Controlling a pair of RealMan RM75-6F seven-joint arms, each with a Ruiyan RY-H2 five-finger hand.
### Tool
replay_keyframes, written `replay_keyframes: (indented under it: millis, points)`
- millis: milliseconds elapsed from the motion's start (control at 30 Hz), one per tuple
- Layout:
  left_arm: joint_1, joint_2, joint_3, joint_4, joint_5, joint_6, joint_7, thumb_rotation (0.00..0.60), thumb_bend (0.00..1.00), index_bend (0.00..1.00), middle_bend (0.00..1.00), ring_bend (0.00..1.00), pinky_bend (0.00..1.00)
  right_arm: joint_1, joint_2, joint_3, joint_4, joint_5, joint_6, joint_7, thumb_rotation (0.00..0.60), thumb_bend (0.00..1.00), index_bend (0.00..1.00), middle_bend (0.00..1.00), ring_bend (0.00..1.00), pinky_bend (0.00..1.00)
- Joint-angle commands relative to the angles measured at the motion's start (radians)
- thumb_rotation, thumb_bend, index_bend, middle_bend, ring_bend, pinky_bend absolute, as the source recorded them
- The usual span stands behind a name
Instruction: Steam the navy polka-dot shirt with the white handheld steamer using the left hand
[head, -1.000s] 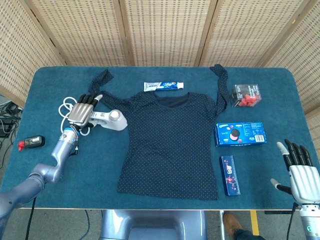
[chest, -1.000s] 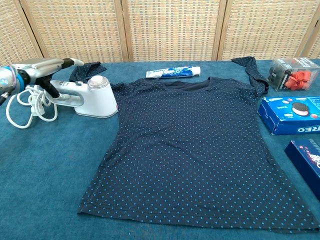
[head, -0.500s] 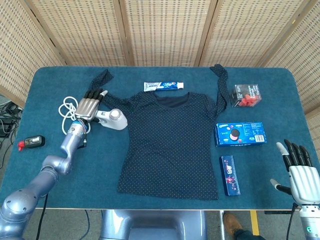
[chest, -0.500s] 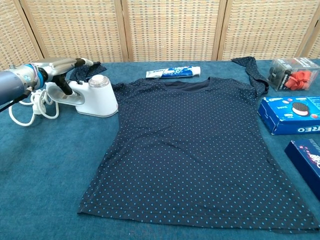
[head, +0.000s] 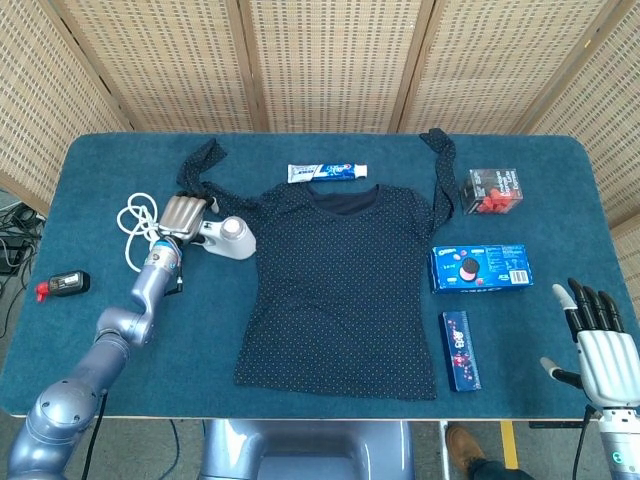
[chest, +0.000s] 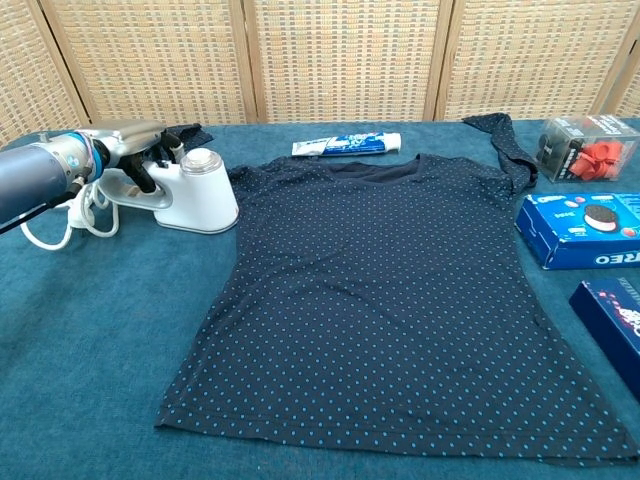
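Left hand (head: 181, 215) sits over the handle of the white steamer (chest: 190, 193), fingers curling down around it; I can't tell whether the grip is fully closed. That steamer lies on the blue table (head: 90, 330), just left of the navy polka-dot shirt (head: 345, 285), which is spread flat mid-table. Its white cord (head: 132, 222) coils further left. My right hand (head: 600, 345) hovers off the near right corner, fingers spread, holding nothing.

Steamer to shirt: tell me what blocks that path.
Nothing visible does. The steamer sits at the shirt's edge by its sleeve, with the left hand over its handle. The toothpaste lies beyond the collar, off that path.
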Motion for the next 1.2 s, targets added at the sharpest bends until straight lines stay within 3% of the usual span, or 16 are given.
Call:
replay_keyframes:
  millis: [33,133,300,400,567,900,1200]
  points:
    - [0.006,-0.005,0.005,0.006,0.007,0.018,-0.017,0.6,0.46,0.57,0.42,0.41,0.46,0.001,0.0,0.001,0.001,0.002,-0.003,0.001,0.6,0.0,0.0,0.0,0.0,0.0]
    - [0.015,-0.001,0.016,0.005,0.02,0.039,-0.041,0.6,0.47,0.69,0.47,0.47,0.55,0.002,-0.001,0.0,0.001,0.003,-0.005,0.0,0.6,0.0,0.0,0.0,0.0,0.0]
    - [0.025,0.007,0.032,0.009,0.038,0.069,-0.066,0.6,0.49,0.93,0.65,0.6,0.68,0.003,-0.003,-0.003,-0.001,-0.002,-0.006,-0.005,0.6,0.0,0.0,0.0,0.0,0.0]
    - [0.028,0.011,0.035,0.008,0.04,0.071,-0.07,0.6,0.5,1.0,0.75,0.67,0.75,0.003,-0.003,-0.004,-0.003,-0.004,-0.004,-0.007,0.6,0.0,0.0,0.0,0.0,0.0]
    - [0.035,0.015,0.034,0.005,0.038,0.08,-0.065,0.6,0.54,1.0,0.82,0.72,0.81,0.001,-0.002,-0.007,-0.005,-0.011,0.0,-0.007,0.6,0.0,0.0,0.0,0.0,0.0]
    - [0.026,0.043,0.01,-0.024,0.026,0.132,-0.071,0.6,0.55,1.0,0.83,0.73,0.83,-0.002,0.002,-0.009,-0.011,-0.019,0.009,0.0,0.6,0.0,0.0,0.0,0.0,0.0]
    - [-0.058,0.039,-0.033,-0.054,0.004,0.133,-0.024,0.6,0.55,1.0,0.83,0.73,0.83,-0.001,0.008,-0.006,-0.009,-0.011,0.005,0.015,0.6,0.0,0.0,0.0,0.0,0.0]
